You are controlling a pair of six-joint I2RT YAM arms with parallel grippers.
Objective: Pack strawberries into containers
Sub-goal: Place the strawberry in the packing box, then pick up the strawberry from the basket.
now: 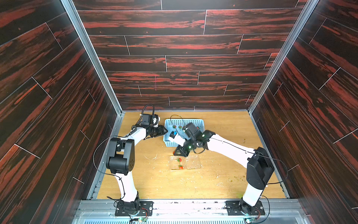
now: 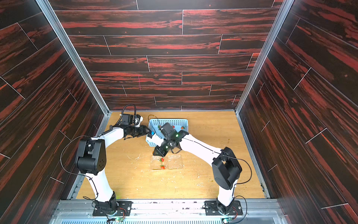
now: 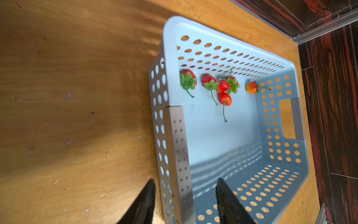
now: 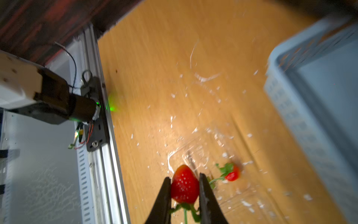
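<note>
Right gripper (image 4: 184, 176) is closed on a strawberry (image 4: 185, 187), held near the clear clamshell (image 1: 193, 162); lowering and release inside are probably required.

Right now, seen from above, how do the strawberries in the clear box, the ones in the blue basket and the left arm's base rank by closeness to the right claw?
1. Strawberries in the clear box, right beside the right claw.
2. Strawberries in the blue basket, farther back toward the rear wall.
3. Left arm's base, at the front left corner.
</note>
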